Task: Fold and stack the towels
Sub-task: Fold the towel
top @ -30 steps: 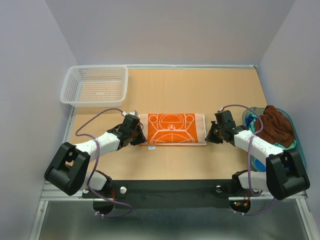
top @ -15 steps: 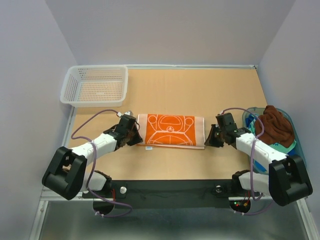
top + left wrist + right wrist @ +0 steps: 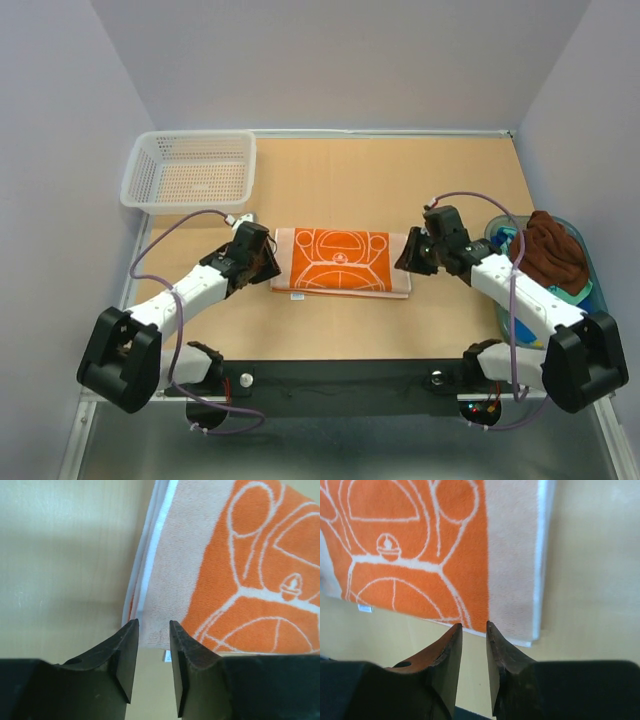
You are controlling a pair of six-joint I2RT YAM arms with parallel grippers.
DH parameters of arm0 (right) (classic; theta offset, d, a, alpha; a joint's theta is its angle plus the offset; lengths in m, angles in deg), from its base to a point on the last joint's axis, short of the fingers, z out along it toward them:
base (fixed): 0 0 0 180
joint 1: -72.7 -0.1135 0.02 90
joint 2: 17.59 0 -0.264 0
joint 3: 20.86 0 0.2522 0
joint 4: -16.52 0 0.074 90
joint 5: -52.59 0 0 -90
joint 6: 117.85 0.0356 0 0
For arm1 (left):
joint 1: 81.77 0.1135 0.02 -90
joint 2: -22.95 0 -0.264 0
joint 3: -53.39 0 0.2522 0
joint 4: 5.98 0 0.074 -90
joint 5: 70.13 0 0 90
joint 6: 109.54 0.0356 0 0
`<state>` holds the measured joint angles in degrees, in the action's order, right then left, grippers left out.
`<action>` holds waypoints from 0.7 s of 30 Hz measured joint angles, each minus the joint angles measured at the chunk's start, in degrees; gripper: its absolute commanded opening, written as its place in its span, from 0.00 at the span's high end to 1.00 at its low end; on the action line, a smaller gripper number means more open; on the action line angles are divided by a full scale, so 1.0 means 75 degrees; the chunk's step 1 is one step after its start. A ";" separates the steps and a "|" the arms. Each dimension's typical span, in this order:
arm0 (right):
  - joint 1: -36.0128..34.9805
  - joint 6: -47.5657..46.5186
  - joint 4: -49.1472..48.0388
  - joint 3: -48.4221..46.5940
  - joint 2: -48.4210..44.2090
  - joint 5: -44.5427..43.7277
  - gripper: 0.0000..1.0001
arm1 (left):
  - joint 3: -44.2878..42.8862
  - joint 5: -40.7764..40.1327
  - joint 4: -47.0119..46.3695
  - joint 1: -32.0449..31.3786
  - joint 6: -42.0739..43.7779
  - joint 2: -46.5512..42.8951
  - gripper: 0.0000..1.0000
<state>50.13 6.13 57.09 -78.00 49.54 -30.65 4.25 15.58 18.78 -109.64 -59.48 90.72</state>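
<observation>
Scene: We saw two robot arms reaching across a pale wooden tabletop (image 3: pixel 400 180), one at each short end of a folded cloth.
Orange towel (image 3: pixel 341 262): It lay flat in the middle of the tabletop, folded into a long rectangle, with white circle lines and a pale border at both ends.
Left claw (image 3: pixel 152 630): It hung just beside the towel's left end, its jaws parted a little and gripping nothing.
Right claw (image 3: pixel 474 627): It hung just beside the right end in the same way, slightly parted and empty.
Risk, layers: We judged that a claw closing on the stacked edge might catch only the top layer, and the fold would peel open when lifted.
Risk, skew: If one claw bit deeper or rose sooner than the other, the next fold would likely land crooked.
Risk, dragging: A claw coming in too low could push the cloth along the tabletop and bunch it.
Risk, tub: The right arm lay close to the tub, so we judged a wide swing could snag the cloth heaped there.
White basket (image 3: pixel 134 180): It sat at the far left corner, and we saw nothing in it.
Blue-green tub (image 3: pixel 590 288): It sat at the right edge and held a crumpled brown towel (image 3: pixel 548 250); bluish cloth showed beneath, too hidden to name.
</observation>
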 measured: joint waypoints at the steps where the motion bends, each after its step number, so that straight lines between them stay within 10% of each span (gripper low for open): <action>1: -0.0073 0.0023 -0.0052 0.0009 0.0125 0.0085 0.68 | 0.0000 -0.0035 -0.0003 0.0000 0.0006 0.0149 0.70; 11: 0.0085 0.0108 -0.0676 0.0487 0.1760 0.0166 0.77 | 0.0204 -0.0087 -0.0361 0.0035 -0.0006 0.1078 0.93; 21: 0.2124 -0.0353 -0.0959 0.0119 0.2331 -0.0227 0.75 | 0.0682 0.0988 -0.1078 -0.0233 -0.0667 0.0842 0.90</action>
<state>66.07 3.49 49.90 -77.10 67.03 -32.35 9.37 22.99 10.70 -111.39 -64.48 97.04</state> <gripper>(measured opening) 0.227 0.098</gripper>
